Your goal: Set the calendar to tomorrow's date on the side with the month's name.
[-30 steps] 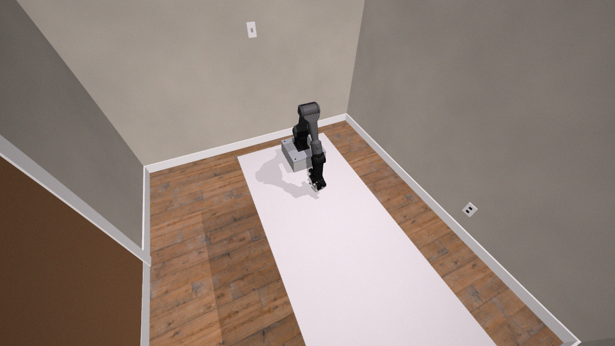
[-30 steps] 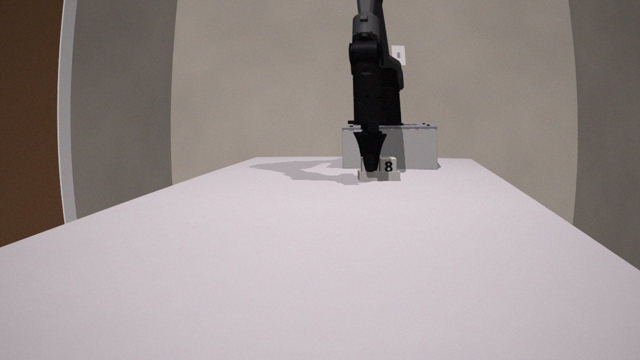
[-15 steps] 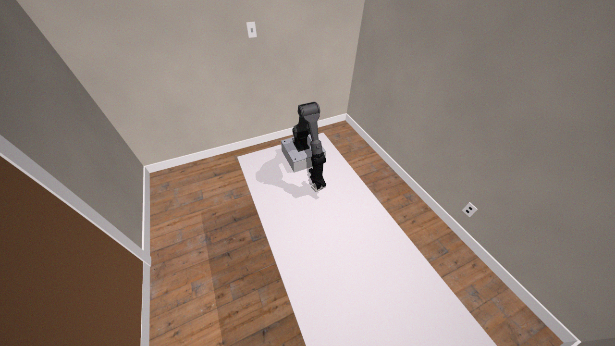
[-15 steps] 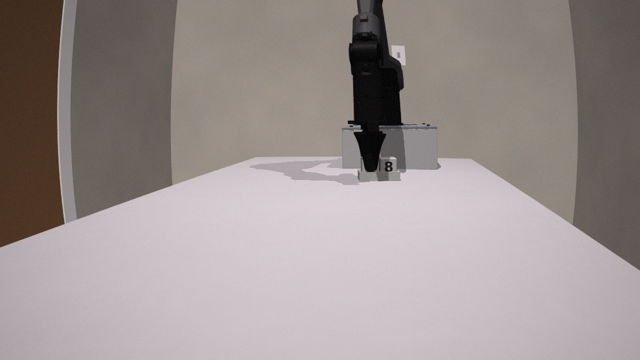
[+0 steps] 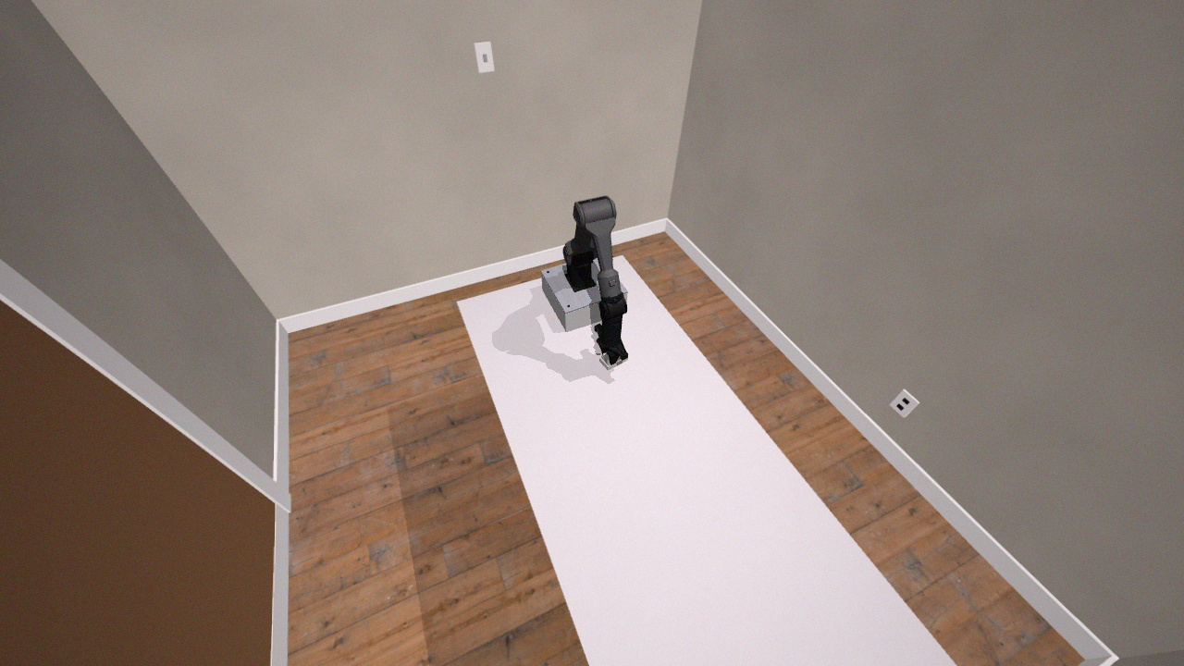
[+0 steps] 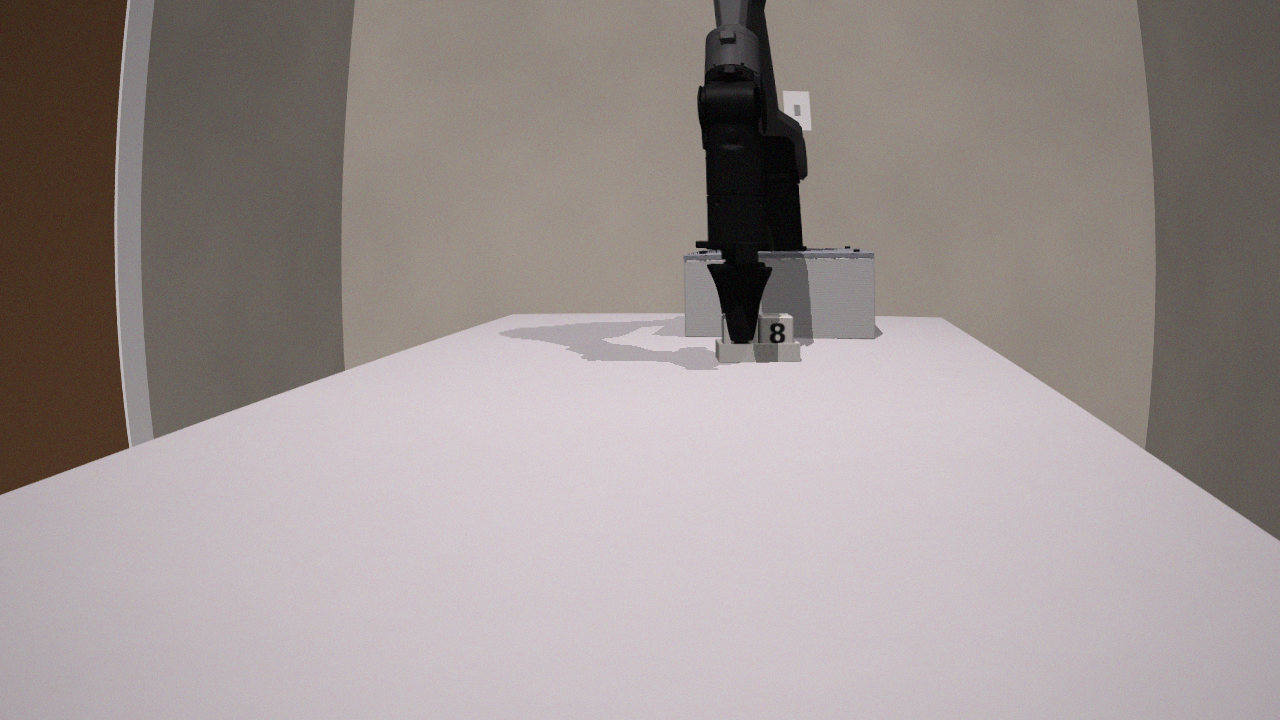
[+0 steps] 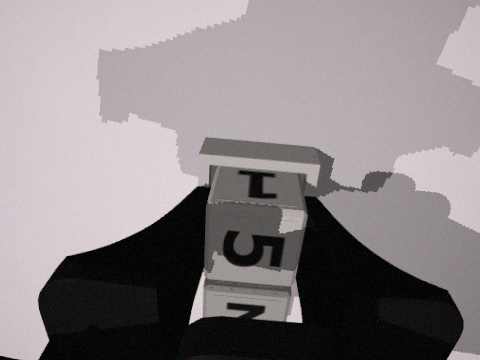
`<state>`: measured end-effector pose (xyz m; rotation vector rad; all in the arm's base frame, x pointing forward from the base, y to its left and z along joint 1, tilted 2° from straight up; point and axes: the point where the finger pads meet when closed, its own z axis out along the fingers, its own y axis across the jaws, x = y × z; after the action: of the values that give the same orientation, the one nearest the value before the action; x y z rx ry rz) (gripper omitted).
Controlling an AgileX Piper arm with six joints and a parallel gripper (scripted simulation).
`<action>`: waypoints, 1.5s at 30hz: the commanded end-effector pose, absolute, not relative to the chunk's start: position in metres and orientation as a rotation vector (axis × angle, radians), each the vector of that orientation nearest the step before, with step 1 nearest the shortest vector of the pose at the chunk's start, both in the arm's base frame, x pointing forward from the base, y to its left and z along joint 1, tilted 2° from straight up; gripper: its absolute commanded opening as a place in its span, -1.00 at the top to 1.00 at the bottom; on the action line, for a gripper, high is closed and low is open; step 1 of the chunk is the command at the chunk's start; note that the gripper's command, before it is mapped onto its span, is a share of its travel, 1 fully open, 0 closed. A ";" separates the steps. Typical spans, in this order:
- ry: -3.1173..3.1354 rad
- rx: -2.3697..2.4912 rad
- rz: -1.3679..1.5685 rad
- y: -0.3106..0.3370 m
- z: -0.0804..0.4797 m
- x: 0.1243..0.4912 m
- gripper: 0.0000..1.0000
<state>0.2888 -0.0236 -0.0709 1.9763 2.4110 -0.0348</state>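
Two cubes (image 6: 776, 331) stand in the tray (image 6: 757, 352), before the pedestal (image 6: 836, 291).

Two number cubes (image 7: 256, 243) (image 6: 776, 331), one tray (image 6: 733, 352), one arm (image 5: 602, 273).

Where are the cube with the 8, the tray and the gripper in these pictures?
cube with the 8 (image 6: 776, 332): exterior view, on its front face.
tray (image 6: 735, 352): exterior view, on its front wall.
gripper (image 7: 254, 254): wrist view, between the fingers, shut on the cube showing 5.
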 end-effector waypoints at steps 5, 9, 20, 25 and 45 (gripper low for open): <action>2.411 1.977 -0.037 -0.024 -0.071 0.288 0.24; 2.411 1.977 -0.037 -0.024 -0.071 0.288 0.24; 2.408 1.974 -0.031 -0.023 -0.041 0.290 0.24; 2.409 1.974 -0.030 -0.022 -0.011 0.289 0.24; 2.412 1.975 -0.034 -0.020 0.029 0.288 0.24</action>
<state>0.2875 -0.0209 0.0289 1.9778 2.4106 -0.0386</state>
